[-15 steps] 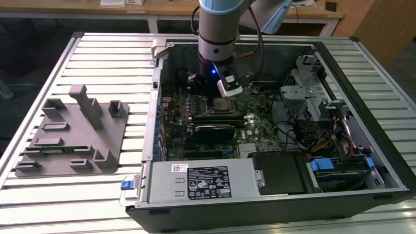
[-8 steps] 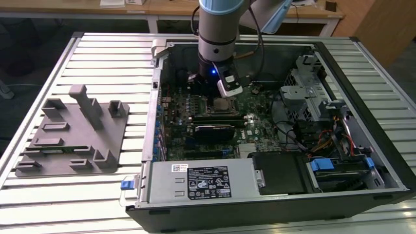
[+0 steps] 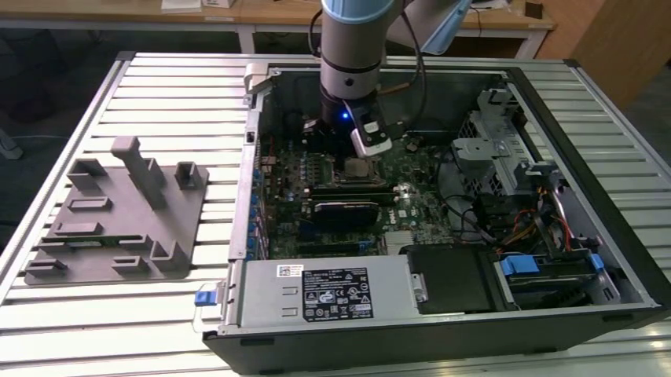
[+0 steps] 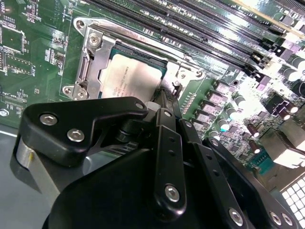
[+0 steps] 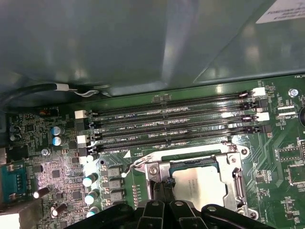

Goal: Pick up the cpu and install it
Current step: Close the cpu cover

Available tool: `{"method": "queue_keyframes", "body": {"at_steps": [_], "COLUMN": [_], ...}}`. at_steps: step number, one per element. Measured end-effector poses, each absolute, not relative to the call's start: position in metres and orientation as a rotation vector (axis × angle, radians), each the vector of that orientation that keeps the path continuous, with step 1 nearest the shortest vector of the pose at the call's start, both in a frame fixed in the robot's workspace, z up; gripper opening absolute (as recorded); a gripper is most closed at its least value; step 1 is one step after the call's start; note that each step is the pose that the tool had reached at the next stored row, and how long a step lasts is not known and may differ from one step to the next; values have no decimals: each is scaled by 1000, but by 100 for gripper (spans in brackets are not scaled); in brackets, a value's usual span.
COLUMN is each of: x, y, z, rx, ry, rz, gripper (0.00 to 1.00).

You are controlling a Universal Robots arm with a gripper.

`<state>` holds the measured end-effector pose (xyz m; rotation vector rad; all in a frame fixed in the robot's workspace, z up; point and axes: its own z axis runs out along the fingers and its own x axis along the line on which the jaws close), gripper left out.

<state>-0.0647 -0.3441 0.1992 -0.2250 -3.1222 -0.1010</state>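
The arm [image 3: 357,47] is reaching down into an open computer case [image 3: 587,94] that is lying on its side on the slatted metal desk [image 3: 157,86]. The gripper [image 3: 362,151] is hanging low over the green motherboard [image 3: 419,200], towards the back left of the case.

The cpu [image 3: 360,168] is lying flat in its socket on the motherboard, directly under the gripper in the exterior view. In both wrist views its silver top is facing up inside the metal socket frame [image 5: 238,179], whose plate is framing the chip [image 4: 128,78] on all sides. The rows of long black memory slots [image 5: 171,126] are running just beside the socket.

In the first wrist view the gripper [image 5: 163,188] is sitting at one edge of the cpu [image 5: 200,183], its fingers drawn together with no gap showing between them and nothing showing pinched there. In the second wrist view the gripper [image 4: 166,98] is likewise pointing at the rim of the socket frame [image 4: 90,57], beside the chip rather than over its centre. Whether the tips are touching the chip or the frame is not clear.

A grey tray [image 3: 115,220] with upright blocks is resting on the desk towards the exterior view's left, well apart from the case. A boxed power supply [image 3: 314,294] with a label is occupying the near end of the case.
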Motion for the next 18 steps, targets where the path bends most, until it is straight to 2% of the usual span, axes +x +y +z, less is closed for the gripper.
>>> {"method": "queue_keyframes", "body": {"at_steps": [18], "x": [-65], "y": [-344], "z": [222], "rx": [-225], "ry": [-3122], "rz": [-101], "gripper": [11]}}
